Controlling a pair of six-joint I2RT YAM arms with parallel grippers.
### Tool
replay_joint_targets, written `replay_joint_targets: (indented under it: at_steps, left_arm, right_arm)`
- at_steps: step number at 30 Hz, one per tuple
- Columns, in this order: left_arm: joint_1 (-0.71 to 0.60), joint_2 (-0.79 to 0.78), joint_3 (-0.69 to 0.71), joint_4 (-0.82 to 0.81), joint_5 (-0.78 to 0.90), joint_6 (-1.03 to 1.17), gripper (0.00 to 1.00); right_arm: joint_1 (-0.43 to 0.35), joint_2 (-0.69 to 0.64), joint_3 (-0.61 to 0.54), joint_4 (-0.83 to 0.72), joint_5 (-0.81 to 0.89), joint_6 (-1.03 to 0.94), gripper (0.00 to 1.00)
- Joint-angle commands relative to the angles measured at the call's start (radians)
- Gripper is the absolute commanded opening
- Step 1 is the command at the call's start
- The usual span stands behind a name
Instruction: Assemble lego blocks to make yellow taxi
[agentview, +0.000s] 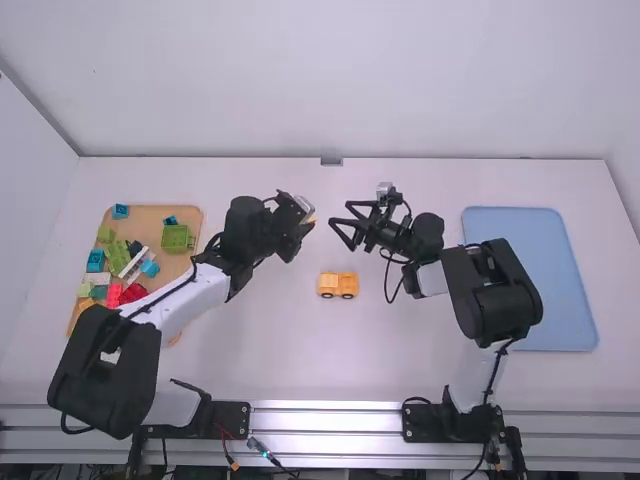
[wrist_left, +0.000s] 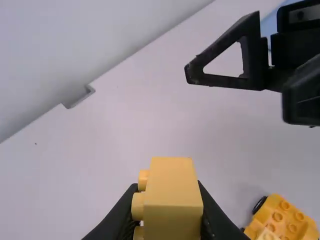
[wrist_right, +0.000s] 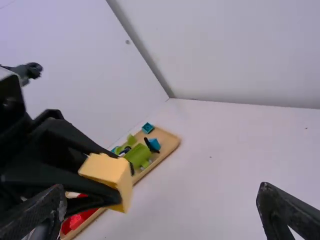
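- Because the left gripper (wrist_left: 167, 192) is closed on a yellow block (wrist_right: 107, 170) and the right gripper (agentview: 340, 213) faces it with fingers spread, the next move looks like a handover.
- The block sits in the gap between the two arms, off the bench (agentview: 440, 360), just beyond the right gripper's open fingertips on the left arm's side; the left arm has it, the right is near but apart from it.
- Its studs point sideways out of the left gripper, roughly toward the back wall, so I judge it needs turning studs-up before it can seat.
- The wheeled taxi base (agentview: 338, 285) rests on the bench, nearer the arm bases than either gripper, its long axis running left to right.
- For the handover, the right gripper should go left and straddle the block's free end; coming in askew could knock or twist it.
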Motion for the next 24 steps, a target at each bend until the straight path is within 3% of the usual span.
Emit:
replay_joint_targets:
  at_steps: [1,15,24]
  left_arm:
    - [-0.004,0.003,-0.012,0.014,0.02,-0.018,0.02]
    - [-0.064,0.007,-0.012,0.047,-0.033,-0.037,0.02]
    - [-0.066,0.007,-0.012,0.035,-0.077,-0.043,0.02]
  right_arm:
    - [-0.003,0.006,0.0,0.003,0.004,0.009,0.99]
    - [0.053,0.006,0.001,-0.014,0.032,0.005,0.99]
    - [0.049,0.006,0.0,-0.016,0.028,0.002,0.99]
